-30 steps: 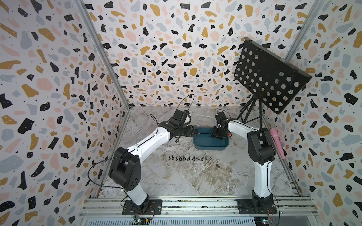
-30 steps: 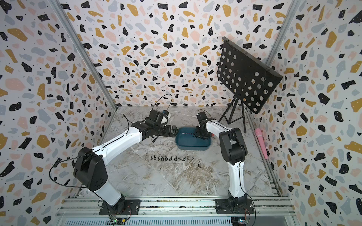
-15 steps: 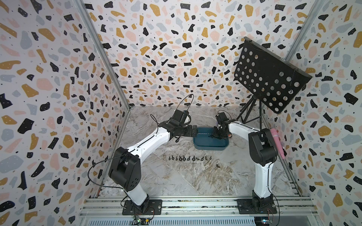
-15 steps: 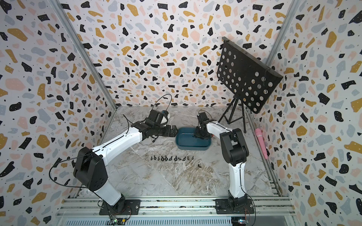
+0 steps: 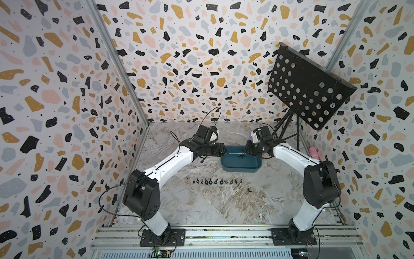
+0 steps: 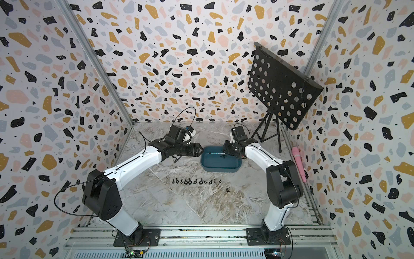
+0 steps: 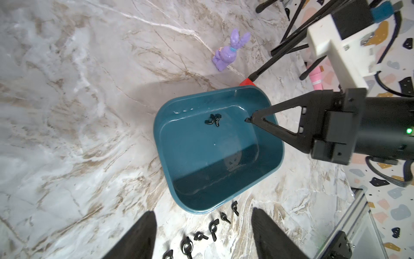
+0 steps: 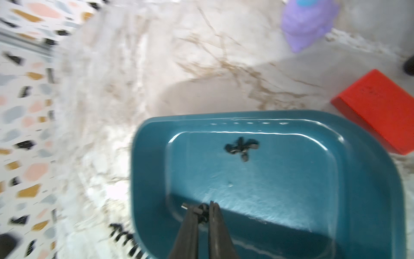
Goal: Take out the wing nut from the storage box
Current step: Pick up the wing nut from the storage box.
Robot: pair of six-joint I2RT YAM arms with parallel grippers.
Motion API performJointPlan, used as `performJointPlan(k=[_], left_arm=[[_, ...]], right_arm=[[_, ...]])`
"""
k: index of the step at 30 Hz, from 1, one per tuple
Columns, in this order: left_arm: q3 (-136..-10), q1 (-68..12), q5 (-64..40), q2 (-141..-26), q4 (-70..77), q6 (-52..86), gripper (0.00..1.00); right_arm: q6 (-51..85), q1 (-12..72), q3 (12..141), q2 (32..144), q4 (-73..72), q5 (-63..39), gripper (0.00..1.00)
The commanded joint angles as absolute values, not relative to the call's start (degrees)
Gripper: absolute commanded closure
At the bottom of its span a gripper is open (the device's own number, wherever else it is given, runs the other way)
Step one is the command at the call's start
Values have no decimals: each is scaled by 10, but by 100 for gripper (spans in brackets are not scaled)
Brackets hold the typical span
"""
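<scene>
The storage box [image 5: 240, 167] is a shallow teal tub at mid-table, seen in both top views [image 6: 220, 168]. My right gripper [image 8: 205, 207] is inside it near one end wall, shut on a small black wing nut [image 8: 203, 213]. The left wrist view shows that same gripper tip [image 7: 248, 120] with the nut low over the box floor [image 7: 201, 161]. A small cluster of wing nuts [image 8: 242, 146] lies on the box floor near the far wall. My left gripper [image 7: 202, 212] is open at the box's left end [image 5: 221, 150], with nothing in its jaws.
Several wing nuts [image 5: 216, 181] lie in a row in front of the box, and a lone one [image 5: 249, 190] lies nearer. A red block [image 8: 378, 107] and a purple bunny [image 7: 228, 51] are behind the box. A black music stand [image 5: 309, 87] stands at the back right, with a pink object [image 6: 299, 161] by the right wall.
My right gripper's jaws have closed on a wing nut inside the box. My left gripper's jaws have drawn somewhat closer together. Both arms have stayed at the box.
</scene>
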State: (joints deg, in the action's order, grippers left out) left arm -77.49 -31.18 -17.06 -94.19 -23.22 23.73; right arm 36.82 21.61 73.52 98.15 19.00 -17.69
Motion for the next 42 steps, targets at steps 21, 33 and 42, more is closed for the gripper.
performJointPlan(k=[21,33,42], left_arm=[[-761,-335,-336,-956,-58,298,75],[-758,-345,-309,-956,-66,279,77],[-767,-345,-306,-962,-70,271,77]], right_arm=[[411,214,681,856,117,-419,100],[437,214,676,851,100,-434,100],[445,214,671,850,89,-446,100]])
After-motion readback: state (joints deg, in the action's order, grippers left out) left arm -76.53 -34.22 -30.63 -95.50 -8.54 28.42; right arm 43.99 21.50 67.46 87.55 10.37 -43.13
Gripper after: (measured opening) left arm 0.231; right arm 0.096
